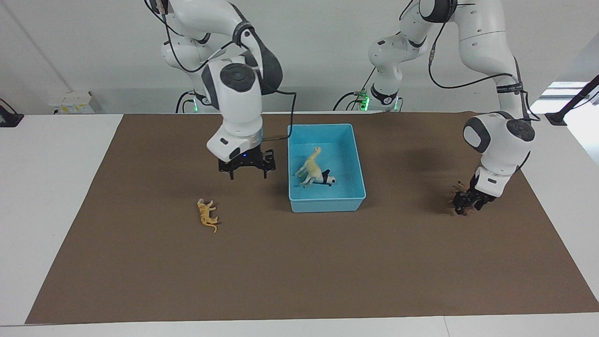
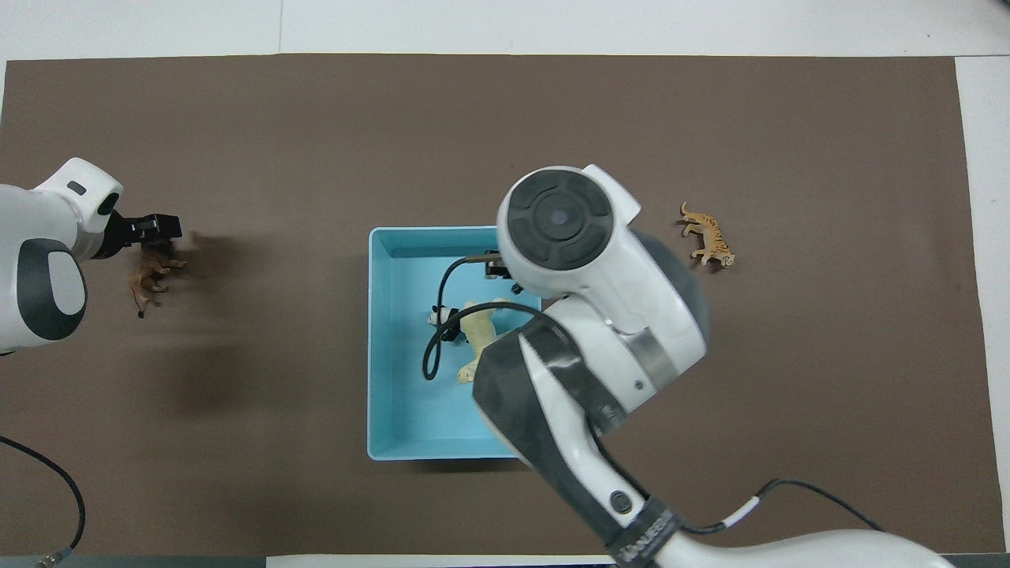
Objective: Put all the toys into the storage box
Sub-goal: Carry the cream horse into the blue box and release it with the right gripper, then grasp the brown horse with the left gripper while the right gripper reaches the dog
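While the cream long-necked figurine (image 1: 310, 168) and the panda (image 1: 328, 179) lie together inside the storage box (image 1: 326, 202), two toys are in and two are out on the table (image 1: 299, 262), so this looks like the halfway mark. The right gripper (image 1: 247, 174) hangs in the air with its jaws spread and empty, over the brown mat just beside the box on the right arm's end. The tiger (image 1: 207, 216) lies flat on the mat, below those jaws and off toward the right arm's end, well apart from them. My read: this arm is on its way to the tiger.

Over at the left arm's end, the left gripper (image 1: 469, 202) is down at the mat, right on the brown lion (image 2: 152, 270). From overhead, the lion's head end sits at the jaws and its body trails out from them. Whether the jaws have pinched it or are only part-way round it, I cannot tell; the dark fingers and the dark toy run together.

What next? For the left arm, the call is a firm hold on that small, lumpy lion, then a lift and a carry to the box. A poor grip could let it twist or slip out. For the right arm, the job is to line the open jaws up across the tiger's narrow body and come down low, since it lies on its side.
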`<state>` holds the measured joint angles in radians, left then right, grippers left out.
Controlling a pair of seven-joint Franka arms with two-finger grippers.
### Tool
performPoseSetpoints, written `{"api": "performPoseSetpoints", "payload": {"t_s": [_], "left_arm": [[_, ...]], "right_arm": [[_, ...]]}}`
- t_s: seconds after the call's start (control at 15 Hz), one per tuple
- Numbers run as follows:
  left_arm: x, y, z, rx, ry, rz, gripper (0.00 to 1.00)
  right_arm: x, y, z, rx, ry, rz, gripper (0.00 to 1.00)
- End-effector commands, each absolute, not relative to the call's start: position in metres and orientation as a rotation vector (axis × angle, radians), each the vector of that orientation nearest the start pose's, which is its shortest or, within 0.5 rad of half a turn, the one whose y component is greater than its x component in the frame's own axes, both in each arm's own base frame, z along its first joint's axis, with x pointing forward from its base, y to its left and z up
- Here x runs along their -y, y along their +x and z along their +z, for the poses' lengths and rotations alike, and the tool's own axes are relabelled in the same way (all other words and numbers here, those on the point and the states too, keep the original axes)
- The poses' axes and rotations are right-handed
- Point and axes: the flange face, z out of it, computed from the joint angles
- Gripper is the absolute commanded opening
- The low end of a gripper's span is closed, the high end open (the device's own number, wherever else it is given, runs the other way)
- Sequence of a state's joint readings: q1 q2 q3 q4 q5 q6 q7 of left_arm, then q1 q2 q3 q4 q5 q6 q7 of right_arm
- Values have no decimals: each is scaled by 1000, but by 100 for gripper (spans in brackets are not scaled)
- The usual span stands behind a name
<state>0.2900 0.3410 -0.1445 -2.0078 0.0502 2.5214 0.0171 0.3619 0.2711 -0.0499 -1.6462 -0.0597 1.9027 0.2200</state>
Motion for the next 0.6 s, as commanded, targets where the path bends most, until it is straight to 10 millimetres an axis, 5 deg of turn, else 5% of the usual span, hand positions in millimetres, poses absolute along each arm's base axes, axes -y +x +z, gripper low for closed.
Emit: {"api": "performPoseSetpoints", "payload": {"t_s": [0.0,0.2,0.47,0.53], "left_arm": [[-95,611,298,153,-3113,-285,70],[-97,610,297,135,-3103,-280,59],[-94,615,303,127,-3102,-280,6],[-92,616,304,123,-3105,-259,1]], "right_arm": [[-129,613,424,350,-3170,-65,100],[-93,596,382,464,-3128,-156,100],[-55,582,354,658,-3101,-159,100],[-51,582,347,688,-3095,-141,100]]}}
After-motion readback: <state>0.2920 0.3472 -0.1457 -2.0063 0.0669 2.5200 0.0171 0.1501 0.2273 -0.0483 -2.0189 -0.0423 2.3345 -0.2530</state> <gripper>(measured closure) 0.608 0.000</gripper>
